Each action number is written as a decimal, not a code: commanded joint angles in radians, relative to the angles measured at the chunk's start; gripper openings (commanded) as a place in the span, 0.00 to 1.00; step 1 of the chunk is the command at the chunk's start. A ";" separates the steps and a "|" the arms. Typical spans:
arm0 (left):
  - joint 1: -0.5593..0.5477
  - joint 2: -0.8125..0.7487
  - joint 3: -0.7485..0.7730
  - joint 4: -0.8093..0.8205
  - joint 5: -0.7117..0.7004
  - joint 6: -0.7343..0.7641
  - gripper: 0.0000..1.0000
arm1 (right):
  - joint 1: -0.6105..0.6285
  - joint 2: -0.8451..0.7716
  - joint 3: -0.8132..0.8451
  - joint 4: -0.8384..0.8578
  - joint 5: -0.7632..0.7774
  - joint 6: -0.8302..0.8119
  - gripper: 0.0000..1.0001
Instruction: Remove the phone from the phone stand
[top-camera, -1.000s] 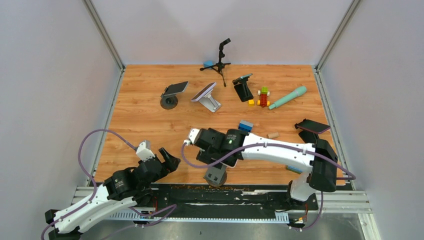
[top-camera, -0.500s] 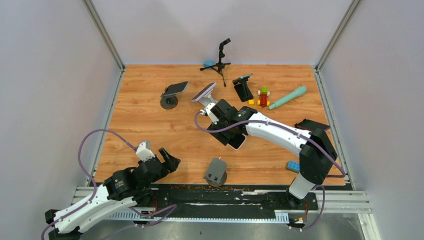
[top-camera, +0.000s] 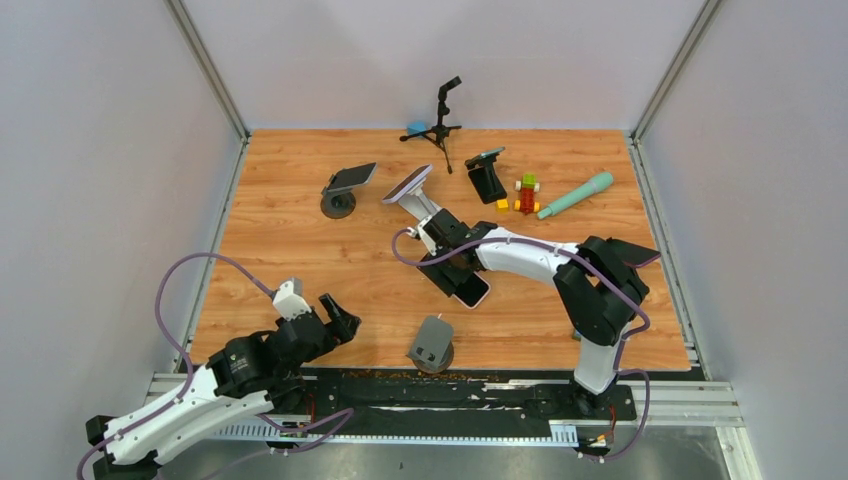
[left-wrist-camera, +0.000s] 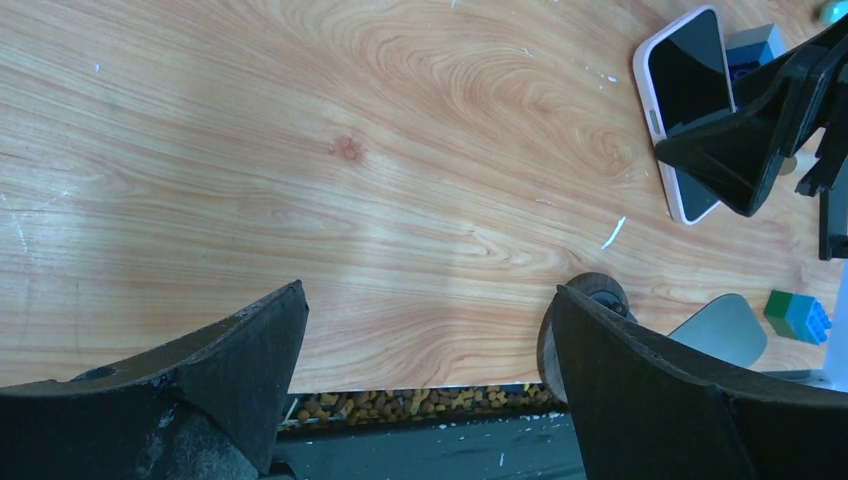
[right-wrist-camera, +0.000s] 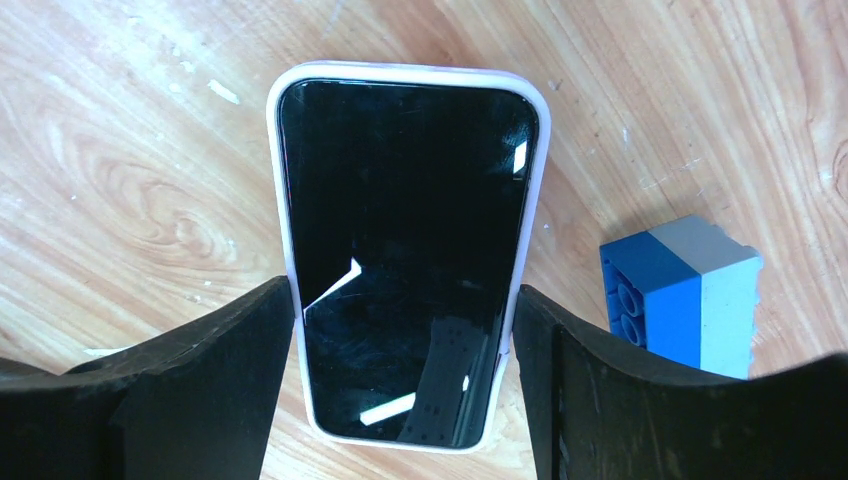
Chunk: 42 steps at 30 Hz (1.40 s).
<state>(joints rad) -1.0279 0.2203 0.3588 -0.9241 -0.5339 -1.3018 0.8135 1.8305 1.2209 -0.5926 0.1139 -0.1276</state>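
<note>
Right wrist view: the phone, dark screen up in a pale case, is seen clamped by its long edges between the fingers of the right gripper, low over the table; whether it is touching the wood cannot be told. In the top external view the grey stand near the front edge is shown bare and well apart from the phone, so the removal is judged done, with only setting down and release thought to remain. The left gripper is held wide with nothing in it, at the near left. A blue and grey brick lies just beside the phone and could be nudged on release. A round-based stand, a white stand and a black stand, each carrying a phone, a small tripod and a teal cylinder are set well apart at the back
</note>
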 joint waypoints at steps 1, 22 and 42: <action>-0.004 0.005 0.029 0.003 -0.032 0.015 0.99 | -0.023 -0.008 0.001 0.086 -0.023 0.028 0.01; -0.004 0.204 0.114 0.047 -0.086 0.131 0.99 | -0.162 0.008 -0.063 0.120 -0.011 0.191 0.00; -0.004 0.219 0.127 0.067 -0.071 0.121 0.99 | -0.225 0.081 -0.001 -0.055 0.183 0.641 0.63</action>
<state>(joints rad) -1.0279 0.4606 0.4854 -0.8486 -0.5842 -1.1618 0.6247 1.8656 1.2247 -0.5980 0.1562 0.4507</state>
